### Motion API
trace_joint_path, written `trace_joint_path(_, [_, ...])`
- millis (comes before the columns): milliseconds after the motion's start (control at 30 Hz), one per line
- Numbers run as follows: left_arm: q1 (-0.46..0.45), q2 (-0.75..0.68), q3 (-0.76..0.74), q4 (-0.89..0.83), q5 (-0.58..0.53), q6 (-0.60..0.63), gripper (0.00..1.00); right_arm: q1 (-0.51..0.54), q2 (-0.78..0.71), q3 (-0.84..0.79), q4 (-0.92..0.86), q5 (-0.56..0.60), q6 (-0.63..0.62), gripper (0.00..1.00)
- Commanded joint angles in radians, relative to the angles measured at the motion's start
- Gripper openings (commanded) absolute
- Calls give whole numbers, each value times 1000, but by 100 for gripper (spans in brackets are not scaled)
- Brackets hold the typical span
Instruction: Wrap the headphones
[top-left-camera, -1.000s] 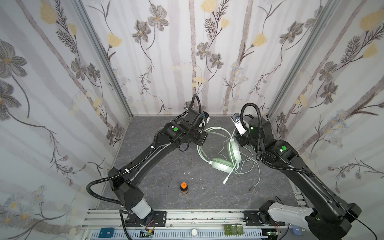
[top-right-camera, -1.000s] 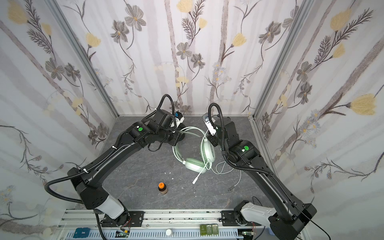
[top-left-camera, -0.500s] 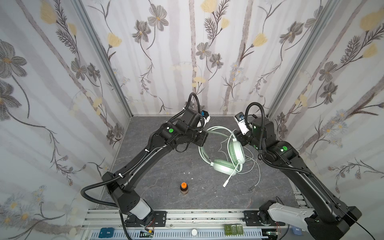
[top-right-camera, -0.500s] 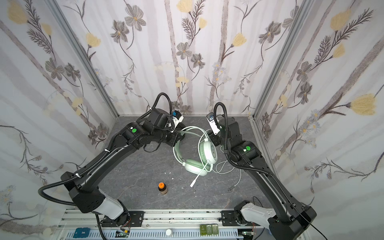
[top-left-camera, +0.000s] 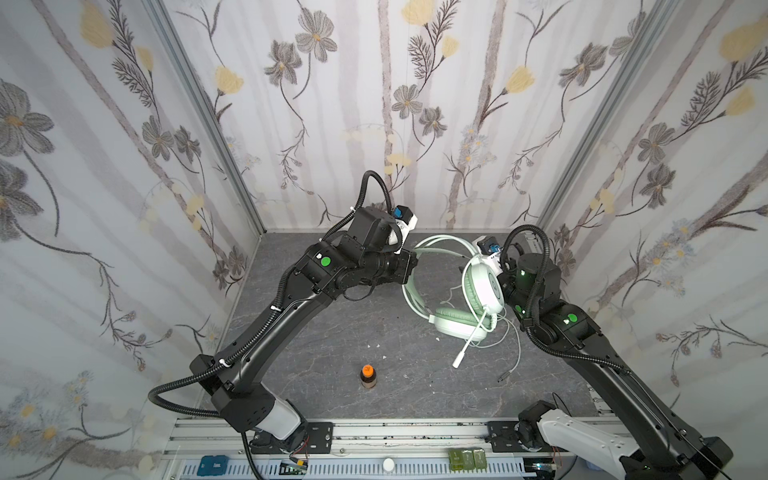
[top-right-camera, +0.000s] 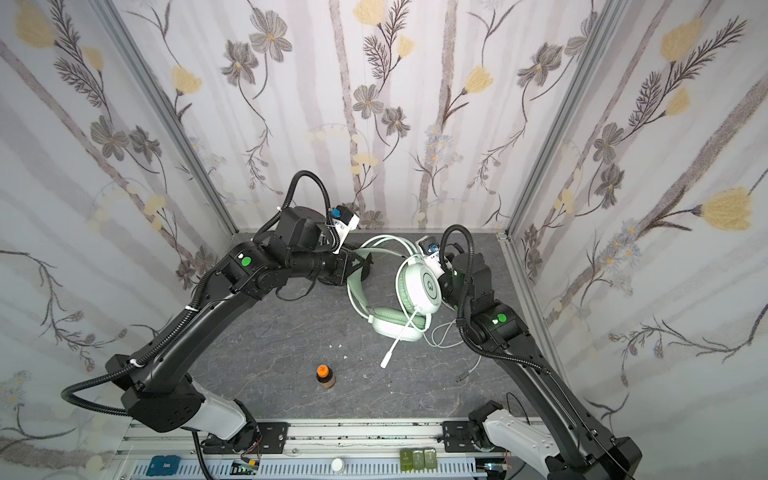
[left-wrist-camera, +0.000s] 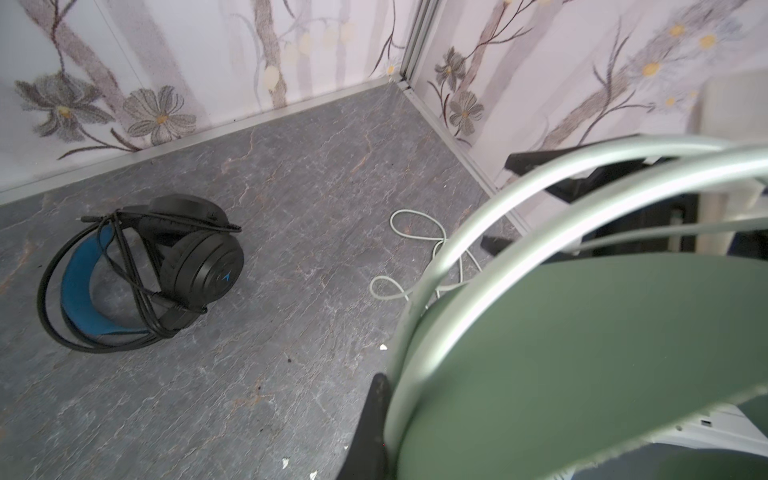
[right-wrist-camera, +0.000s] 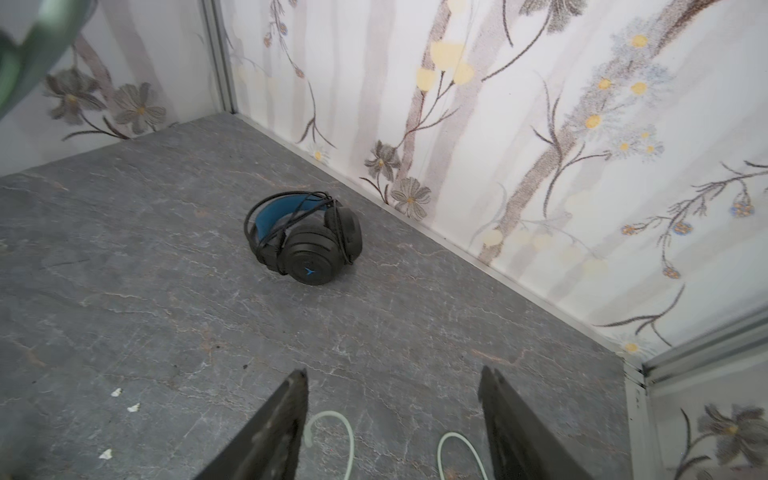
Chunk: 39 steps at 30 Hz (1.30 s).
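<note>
The mint green headphones (top-left-camera: 457, 324) sit at the back right in both top views. One ear cup hangs above the table and the other ear cup (top-right-camera: 424, 286) stands raised against my right wrist. My left gripper (top-left-camera: 409, 266) is shut on their headband (left-wrist-camera: 582, 353), with one finger (left-wrist-camera: 376, 399) showing beside the band. Their white-green cable (top-left-camera: 515, 345) trails loose on the table. My right gripper (right-wrist-camera: 395, 374) is open above two cable loops (right-wrist-camera: 336, 419), holding nothing. The black headphones (left-wrist-camera: 195, 257) with the blue inner band lie cable-wrapped near the back wall (right-wrist-camera: 307, 245), partly in sight in the top right view.
A small orange-capped bottle (top-left-camera: 368, 376) stands at front centre. The mint headset's white microphone boom (top-left-camera: 469, 345) points forward. The cable's plug (top-left-camera: 503, 377) lies right of the bottle. Floral walls close in the back and both sides.
My right gripper's jaws have spread wider. My left gripper has carried the mint headband slightly back, and the raised ear cup has shifted toward the right arm.
</note>
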Motion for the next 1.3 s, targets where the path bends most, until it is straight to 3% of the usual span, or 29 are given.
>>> trace_joint_path(0, [-7, 13, 47, 76, 72, -54, 0, -2, -34, -55, 219, -143, 46, 67])
trace_joint_path(300, [-15, 28, 115, 160, 115, -131, 0, -67, -119, -169, 430, -301, 171, 67])
trace_joint_path(567, [-37, 85, 250, 154, 120, -167, 0, -113, -87, -203, 532, -413, 230, 66])
trace_joint_path(800, [-43, 125, 335, 178, 17, -250, 0, -120, -103, -307, 607, -428, 291, 65])
trace_joint_path(1267, [-41, 192, 423, 248, -21, -341, 0, -130, -108, -461, 676, -420, 359, 44])
